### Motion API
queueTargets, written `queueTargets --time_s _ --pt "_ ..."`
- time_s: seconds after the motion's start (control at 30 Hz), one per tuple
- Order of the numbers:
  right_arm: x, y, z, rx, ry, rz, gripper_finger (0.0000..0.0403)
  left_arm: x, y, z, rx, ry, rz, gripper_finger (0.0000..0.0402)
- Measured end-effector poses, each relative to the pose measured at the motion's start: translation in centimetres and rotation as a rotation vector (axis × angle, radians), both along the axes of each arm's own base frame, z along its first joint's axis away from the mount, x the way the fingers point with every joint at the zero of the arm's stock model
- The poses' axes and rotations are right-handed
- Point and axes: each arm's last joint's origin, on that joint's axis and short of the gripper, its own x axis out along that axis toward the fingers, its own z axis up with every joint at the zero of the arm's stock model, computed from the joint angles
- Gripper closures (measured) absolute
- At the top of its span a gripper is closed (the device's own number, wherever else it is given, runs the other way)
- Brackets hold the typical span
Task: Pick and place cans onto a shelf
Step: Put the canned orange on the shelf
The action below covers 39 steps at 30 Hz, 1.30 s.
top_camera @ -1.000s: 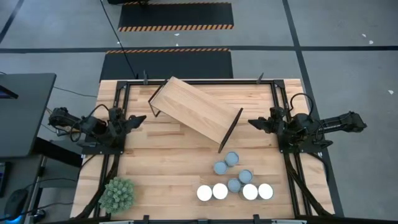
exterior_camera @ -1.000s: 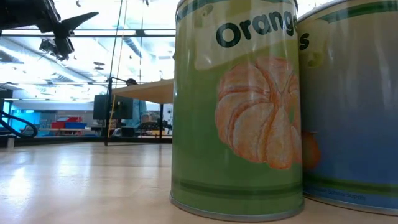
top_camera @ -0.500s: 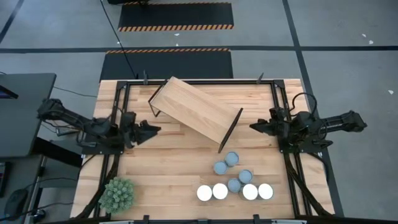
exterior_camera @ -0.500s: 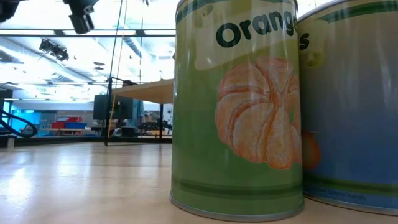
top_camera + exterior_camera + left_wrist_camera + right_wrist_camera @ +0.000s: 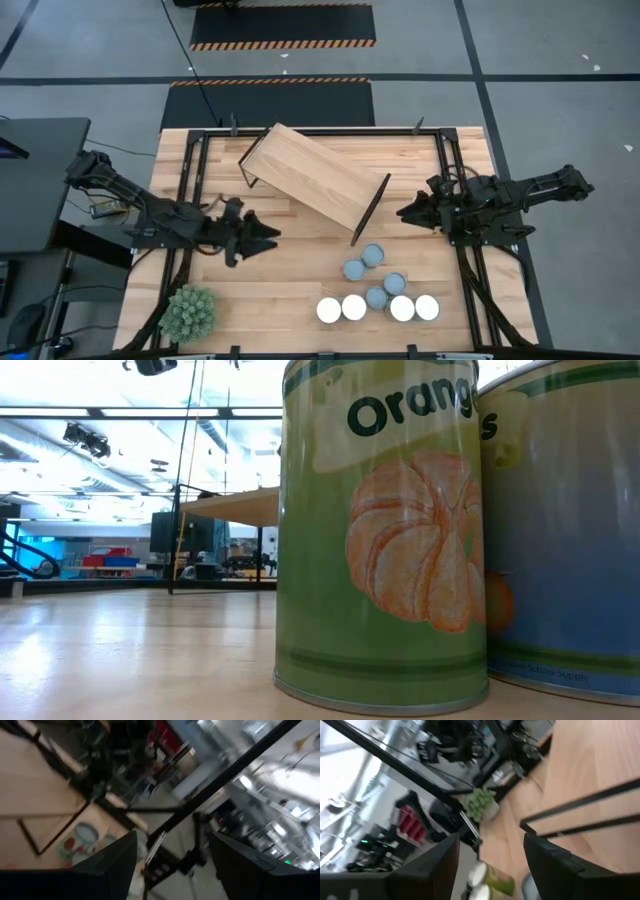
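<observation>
Several cans [image 5: 375, 285] stand upright on their bases on the tabletop at the near right, white-topped ones in front and blue-grey ones behind. Two of them fill the low view, an orange-labelled can [image 5: 380, 530] and a second can [image 5: 565, 520]. The light-wood shelf [image 5: 315, 175] stands skewed on black legs at the far middle. My left gripper [image 5: 272, 232] hovers open over the table, left of the cans [image 5: 85, 835]. My right gripper [image 5: 402, 213] hovers open beside the shelf's right end, above and behind the cans [image 5: 490, 880]. Neither has anything between its fingers.
A spiky green plant ball [image 5: 189, 312] sits at the near left corner, also seen as the plant [image 5: 482, 802] from the right wrist. Black frame rails [image 5: 190, 170] run along the table's left, right and far sides. Bare wood [image 5: 260, 280] lies between plant and cans.
My left gripper has swung out from the left rail toward the table's right and near edges, closer to the cans, rising out of the low view's top. My right gripper has turned and shifted slightly toward the near edge. Cans and shelf have stayed put.
</observation>
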Motion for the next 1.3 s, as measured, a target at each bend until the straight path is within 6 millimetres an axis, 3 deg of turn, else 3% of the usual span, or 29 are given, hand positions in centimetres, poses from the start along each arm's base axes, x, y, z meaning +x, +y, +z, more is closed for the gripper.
queueTargets --time_s 0.4,0.7,0.87,1.07,1.3 --pt "1.9 1.7 -0.4 0.036 0.146 0.032 0.0174 4.1 -3.1 1.3 0.233 0.306 -0.095 0.0148" --pt "2.5 3.1 1.6 0.077 0.269 -0.002 0.0174 7.9 -5.0 0.4 0.423 0.406 -0.297 0.0147" --pt "2.5 3.5 2.9 0.043 0.393 0.003 0.0178 10.4 -6.6 -0.1 0.536 0.417 -0.339 0.0147" --pt "2.8 4.4 4.6 -0.055 0.396 0.03 0.0183 13.4 -8.4 -0.4 0.623 0.525 -0.363 0.0147" --pt "2.9 5.7 4.2 -0.165 0.429 0.107 0.0184 16.1 -10.8 -1.4 0.705 0.658 -0.331 0.0147"
